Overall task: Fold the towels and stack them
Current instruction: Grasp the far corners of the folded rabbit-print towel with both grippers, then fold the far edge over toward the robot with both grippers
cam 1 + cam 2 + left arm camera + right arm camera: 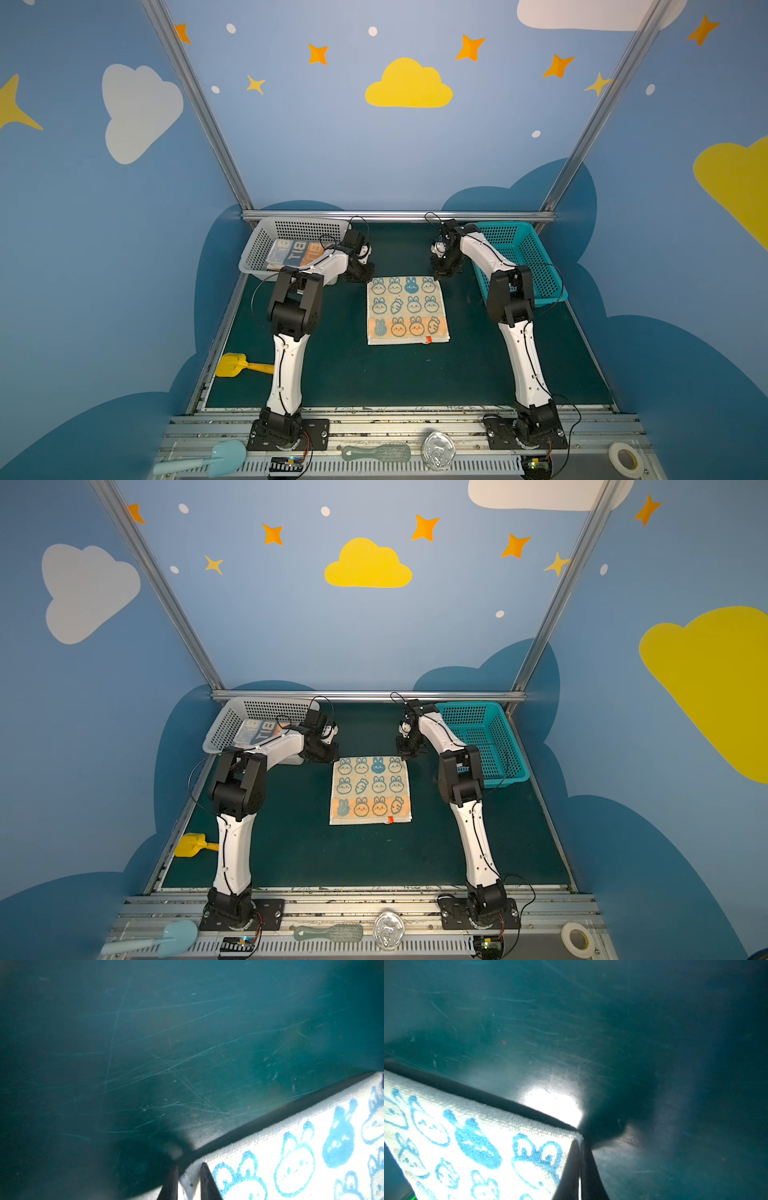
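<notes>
Dark green table under blue cloud-painted walls, and right in the middle lies the cream bunny-face towel, blue rabbits and carrots with an orange band along its near edge, lying flat. Left gripper is down at the towel's far left corner, jaws narrow with the hem pinched between them. Right gripper is at the far right corner, jaws squeezed tight on the very tip of the cloth. Over at far left, the grey perforated plastic basket holds a folded orange-blue lettered towel. The teal perforated plastic basket stands at far right.
</notes>
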Tool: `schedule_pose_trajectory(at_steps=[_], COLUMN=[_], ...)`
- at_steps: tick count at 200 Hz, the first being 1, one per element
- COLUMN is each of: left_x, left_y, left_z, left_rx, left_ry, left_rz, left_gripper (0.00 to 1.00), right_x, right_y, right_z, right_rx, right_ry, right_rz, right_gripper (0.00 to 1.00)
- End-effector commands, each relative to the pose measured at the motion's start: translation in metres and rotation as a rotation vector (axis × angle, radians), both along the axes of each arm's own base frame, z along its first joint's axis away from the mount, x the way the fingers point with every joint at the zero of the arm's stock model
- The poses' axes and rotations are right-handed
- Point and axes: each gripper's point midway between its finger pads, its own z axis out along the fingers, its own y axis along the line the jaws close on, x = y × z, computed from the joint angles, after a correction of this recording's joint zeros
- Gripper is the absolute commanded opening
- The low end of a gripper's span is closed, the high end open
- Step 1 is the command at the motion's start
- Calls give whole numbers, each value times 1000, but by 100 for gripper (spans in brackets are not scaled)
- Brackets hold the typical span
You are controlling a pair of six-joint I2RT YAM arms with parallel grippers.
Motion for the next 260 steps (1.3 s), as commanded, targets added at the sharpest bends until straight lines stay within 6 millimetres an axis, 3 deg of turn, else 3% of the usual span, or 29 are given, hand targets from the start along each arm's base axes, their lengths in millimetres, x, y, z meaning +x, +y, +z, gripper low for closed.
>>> schedule_pose_trajectory(at_steps=[1, 57, 94, 193, 260], left_x=[-25, -33, -34, -7, -24], left_y=[-4, -3, -1, 1, 5], left_z=[-27, -31, -24, 56, 81], left_rx=[-4, 10, 17, 15, -9], left_ry=[94, 106, 93, -136, -189], left_rz=[-23, -27, -27, -17, 8], left_gripper=[18, 4, 3, 3, 3], right_x=[-11, -11, -8, -11, -35], right_y=[-7, -9, -10, -5, -14], right_z=[-11, -7, 2, 52, 82], right_rx=[-24, -18, 12, 112, 132], right_ry=[58, 59, 56, 12, -4], right_rz=[-5, -15, -38, -73, -100], right_gripper=[0, 0, 0, 0, 0])
